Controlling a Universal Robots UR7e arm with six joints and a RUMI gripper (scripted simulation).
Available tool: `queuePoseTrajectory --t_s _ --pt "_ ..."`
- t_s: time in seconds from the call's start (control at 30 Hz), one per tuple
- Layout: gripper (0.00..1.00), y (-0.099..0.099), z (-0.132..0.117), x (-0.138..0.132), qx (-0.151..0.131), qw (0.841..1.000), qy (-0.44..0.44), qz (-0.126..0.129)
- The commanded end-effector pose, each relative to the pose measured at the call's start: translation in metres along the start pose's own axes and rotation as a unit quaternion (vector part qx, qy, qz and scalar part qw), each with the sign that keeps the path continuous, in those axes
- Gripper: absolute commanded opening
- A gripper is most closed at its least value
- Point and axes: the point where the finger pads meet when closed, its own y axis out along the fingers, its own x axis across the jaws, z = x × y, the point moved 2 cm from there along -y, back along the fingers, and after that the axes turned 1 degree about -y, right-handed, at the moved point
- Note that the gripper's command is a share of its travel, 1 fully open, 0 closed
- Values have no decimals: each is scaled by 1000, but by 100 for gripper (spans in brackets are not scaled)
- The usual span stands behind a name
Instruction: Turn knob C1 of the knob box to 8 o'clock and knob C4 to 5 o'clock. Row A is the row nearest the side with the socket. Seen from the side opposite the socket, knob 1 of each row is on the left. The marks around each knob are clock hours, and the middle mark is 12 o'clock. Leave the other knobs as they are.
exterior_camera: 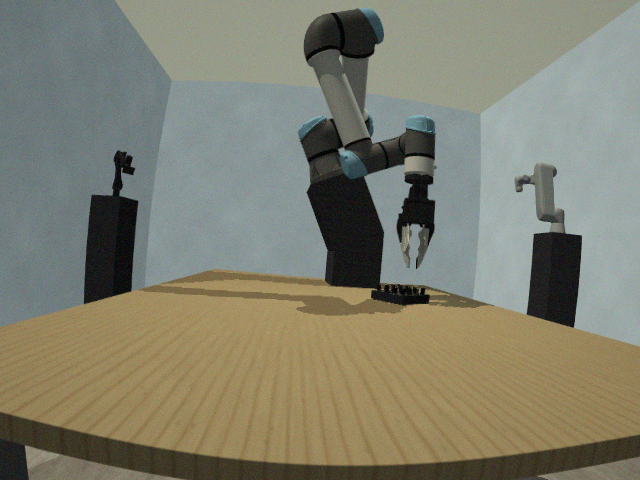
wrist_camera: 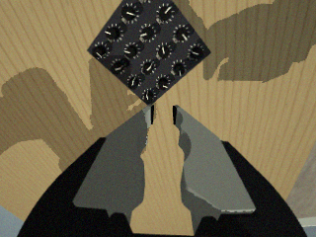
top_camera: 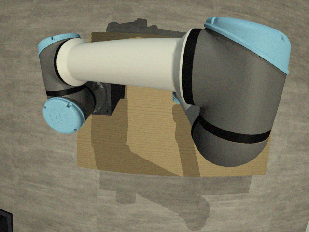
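On your table, below the arm, the knob box sits lower than your gripper, with clear air between.
From the exterior you see the box low at right, toward the far end; from the top you can't see it. In the wrist view it lies beyond the fingertips, its nearest corner pointing at them and its edges slanting across their closing line. The jaws stand slightly apart, holding nothing. You can't make out the socket, so don't trust a guess at C1 or C4. I'd judge you need to shift over the chosen knob and square up before lowering.
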Motion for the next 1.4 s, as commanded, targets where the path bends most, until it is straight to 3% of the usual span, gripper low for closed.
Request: queuePoseTrajectory --t_s 0.0,0.83,1.37 --pt "11 0 0 0 -1 1000 0 0" --pt "11 0 0 0 -1 1000 0 0" --pt "11 11 0 0 -1 1000 0 0"
